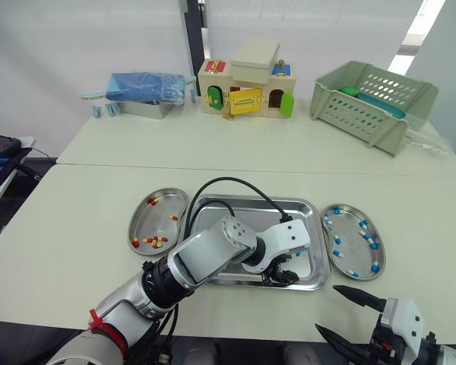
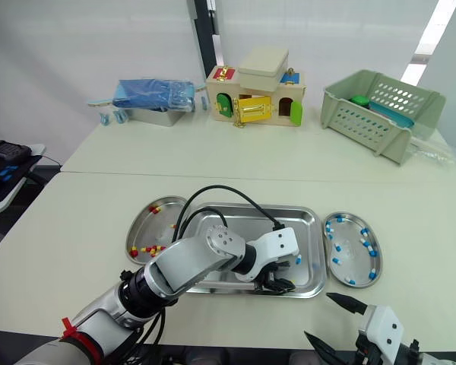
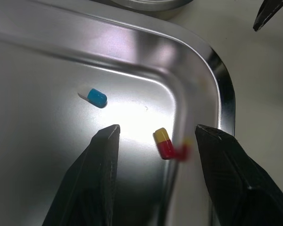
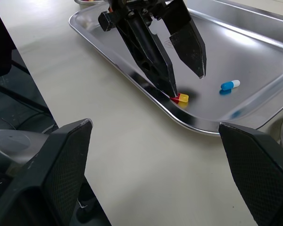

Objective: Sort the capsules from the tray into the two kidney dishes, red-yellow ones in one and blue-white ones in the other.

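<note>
- Two spread fingers of the left gripper [image 3: 155, 128] straddle the red-yellow capsule [image 3: 163, 143] in the tray's [image 3: 225, 94] near right corner.
- Right gripper [image 1: 327, 307]: fingers apart, off the tray.

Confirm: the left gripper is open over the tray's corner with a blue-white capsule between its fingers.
Wrong colour: in the left wrist view the open left gripper over the tray corner has a red-yellow capsule between its fingers; the blue-white capsule lies aside.

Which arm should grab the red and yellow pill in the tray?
Left. The left gripper hangs over the tray with open jaws either side of the red-yellow capsule. The right gripper is off the tray, nearer the robot.
</note>
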Controlling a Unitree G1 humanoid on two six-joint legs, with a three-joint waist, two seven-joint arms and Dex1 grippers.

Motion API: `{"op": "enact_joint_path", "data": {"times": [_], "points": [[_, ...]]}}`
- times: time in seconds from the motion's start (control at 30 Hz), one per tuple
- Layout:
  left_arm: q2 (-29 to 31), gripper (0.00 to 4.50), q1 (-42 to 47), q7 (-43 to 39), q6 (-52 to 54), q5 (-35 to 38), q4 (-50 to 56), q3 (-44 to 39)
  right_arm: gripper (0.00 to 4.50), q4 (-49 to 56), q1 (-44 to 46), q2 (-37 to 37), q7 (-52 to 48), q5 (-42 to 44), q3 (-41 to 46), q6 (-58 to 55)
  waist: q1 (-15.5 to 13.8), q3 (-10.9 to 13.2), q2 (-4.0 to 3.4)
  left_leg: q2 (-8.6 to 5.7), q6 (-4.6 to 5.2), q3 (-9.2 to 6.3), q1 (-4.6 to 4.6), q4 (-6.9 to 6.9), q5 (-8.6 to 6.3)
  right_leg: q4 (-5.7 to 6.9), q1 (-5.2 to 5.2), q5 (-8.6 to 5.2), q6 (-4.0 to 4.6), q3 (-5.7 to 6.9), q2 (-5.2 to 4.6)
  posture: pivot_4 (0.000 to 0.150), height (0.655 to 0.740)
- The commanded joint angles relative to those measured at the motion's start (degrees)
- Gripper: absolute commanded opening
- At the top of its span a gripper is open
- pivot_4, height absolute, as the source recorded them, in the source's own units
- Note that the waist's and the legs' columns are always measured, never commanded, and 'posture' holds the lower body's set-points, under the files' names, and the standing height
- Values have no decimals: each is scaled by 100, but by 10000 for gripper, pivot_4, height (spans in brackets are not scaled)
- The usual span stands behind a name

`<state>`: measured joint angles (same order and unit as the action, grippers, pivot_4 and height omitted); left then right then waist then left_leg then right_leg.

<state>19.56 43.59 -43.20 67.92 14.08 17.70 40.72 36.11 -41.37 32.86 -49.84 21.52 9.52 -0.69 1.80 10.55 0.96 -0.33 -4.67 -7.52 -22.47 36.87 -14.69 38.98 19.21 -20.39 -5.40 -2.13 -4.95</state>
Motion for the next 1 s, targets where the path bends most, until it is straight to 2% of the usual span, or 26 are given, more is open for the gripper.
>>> {"op": "enact_joint_path", "data": {"times": [0.03,0.67,1.0], "points": [[-47,25639,71,76,-158,-85,24,124,45000,99,6,-32,36,34,-16,103,0,0,0,0,0,0,0,0,0,0,0,0,0,0,0,1500,7400],[113,25639,181,56,-867,-583,-349,474,45000,229,183,2,290,53,-92,-104,-1,-1,-1,-1,0,1,0,0,0,0,0,0,0,-1,0,1500,7400],[262,25639,164,-340,-1284,-599,-298,416,45000,199,210,-15,307,74,-87,-118,3,-1,-2,-1,0,0,0,0,0,0,0,0,0,0,0,1500,7400]]}}
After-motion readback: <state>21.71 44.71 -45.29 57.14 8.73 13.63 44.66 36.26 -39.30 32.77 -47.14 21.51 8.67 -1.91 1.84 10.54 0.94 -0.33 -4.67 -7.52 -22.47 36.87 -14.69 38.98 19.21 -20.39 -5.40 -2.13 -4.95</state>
